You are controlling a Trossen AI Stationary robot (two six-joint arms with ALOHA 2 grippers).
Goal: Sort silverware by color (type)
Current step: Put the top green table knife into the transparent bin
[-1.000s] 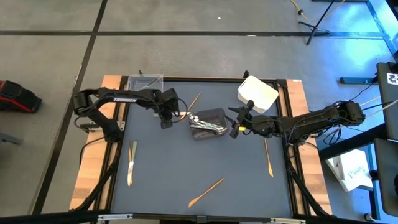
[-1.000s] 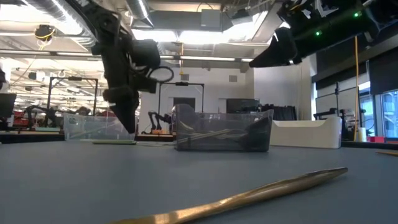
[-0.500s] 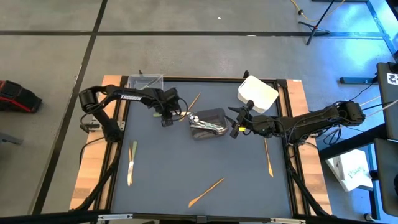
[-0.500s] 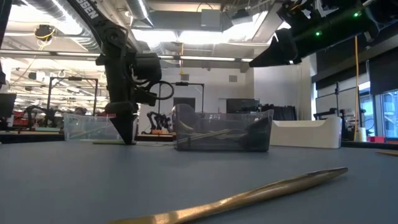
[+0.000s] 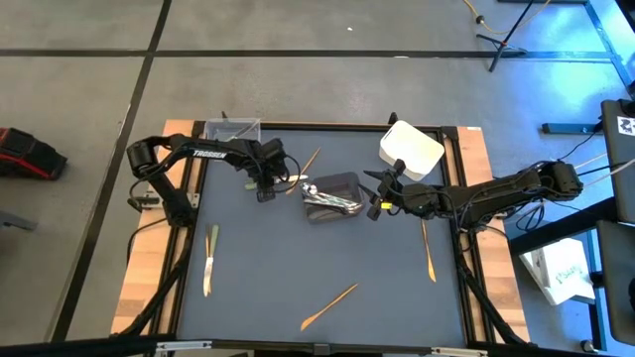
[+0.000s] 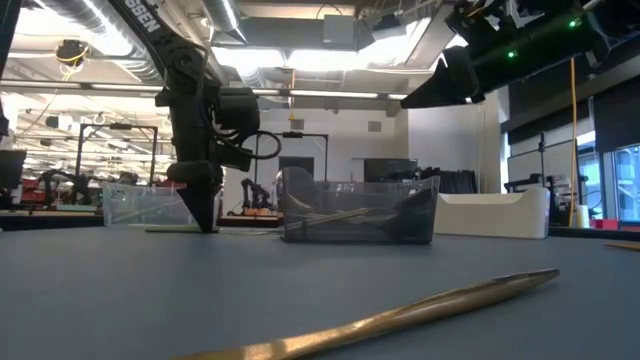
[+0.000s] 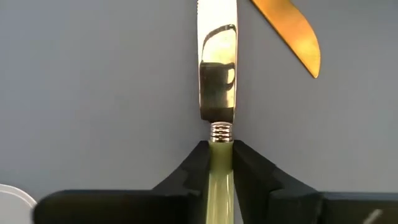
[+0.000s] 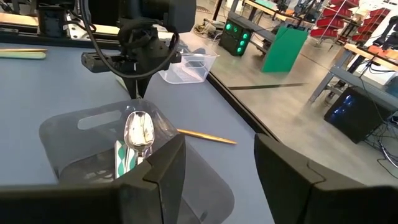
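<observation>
A knife with a pale green handle and shiny blade lies flat on the blue-grey mat, just left of the dark grey tub. That tub holds a silver spoon and other silverware. My left gripper points down and is shut on the knife. My right gripper hangs open above the tub's right side, touching nothing. A tan utensil lies beside the knife's blade. My left gripper pinches the knife's green handle between its two fingers, right behind the ribbed metal collar at the blade end. The fingers come from above, pointing down, and lie across the handle. The knife lies flat on the mat.
A clear tub stands at the far left and a white tub at the far right. Another green-handled knife lies near the left edge. Tan utensils lie at the front and at the right.
My left gripper has come down from a little above the mat until its fingertips stand at the table, at the green-handled knife. The knife has stayed where it was.
</observation>
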